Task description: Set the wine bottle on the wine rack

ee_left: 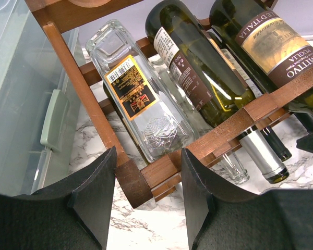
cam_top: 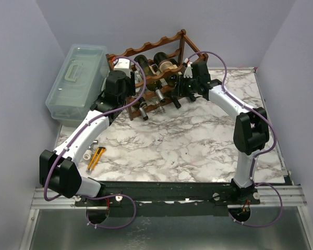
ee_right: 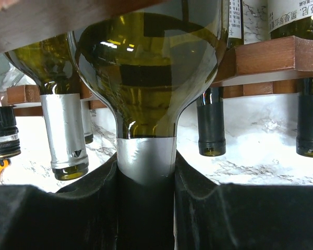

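White marble table: dark brown wooden wine rack at 12 o'clock.
Right gripper: clamps green glass wine bottle.
Left gripper: fingers apart, hold unclear.

A green wine bottle, neck foiled in silver, lies neck-outward among other bottles in the dark reddish-brown, wavy-railed wooden wine rack, its neck clamped by the right gripper.

rack: 1
bottle: at least 5 that I can see; rack hides the rest
plastic box: 1
yellow knife: 1
small bits beside knife: too small for me to count
my arms: 2, left arm, right arm
table: 1
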Controlling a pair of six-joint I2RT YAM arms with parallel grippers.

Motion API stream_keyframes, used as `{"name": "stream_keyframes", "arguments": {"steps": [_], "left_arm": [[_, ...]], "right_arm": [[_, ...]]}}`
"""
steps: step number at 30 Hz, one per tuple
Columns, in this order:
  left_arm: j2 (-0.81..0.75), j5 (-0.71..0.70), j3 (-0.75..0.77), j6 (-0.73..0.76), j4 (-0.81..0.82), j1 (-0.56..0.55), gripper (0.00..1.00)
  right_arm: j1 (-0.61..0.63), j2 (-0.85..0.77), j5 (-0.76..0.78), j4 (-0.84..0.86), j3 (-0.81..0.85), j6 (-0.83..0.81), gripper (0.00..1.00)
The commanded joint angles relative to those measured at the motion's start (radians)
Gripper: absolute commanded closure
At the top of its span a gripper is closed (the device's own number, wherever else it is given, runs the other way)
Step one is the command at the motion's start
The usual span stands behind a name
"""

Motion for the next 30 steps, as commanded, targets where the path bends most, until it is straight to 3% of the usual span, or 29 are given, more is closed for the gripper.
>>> {"name": "stream_keyframes", "arguments": {"steps": [1,11,22,30], "left_arm": [[0.026,0.058,-0.024,0.028,-0.069,-0.006,0.75],[0.026,0.069,-0.023,0.029,-0.069,-0.006,0.79],[0.014,0.065,-0.024,0.034,-0.069,-0.007,0.80],[0.021,0.076,-0.024,0.033,-0.069,-0.006,0.81]], "right_arm": [[0.006,0.053,-0.017,0.189,0.067,0.003,1.00],[0.011,-0.003,-0.025,0.436,-0.154,-0.030,1.00],[0.015,0.090,-0.033,0.207,0.111,-0.094,0.99],[0.018,0.058,-0.062,0.158,0.086,-0.099,0.99]]}}
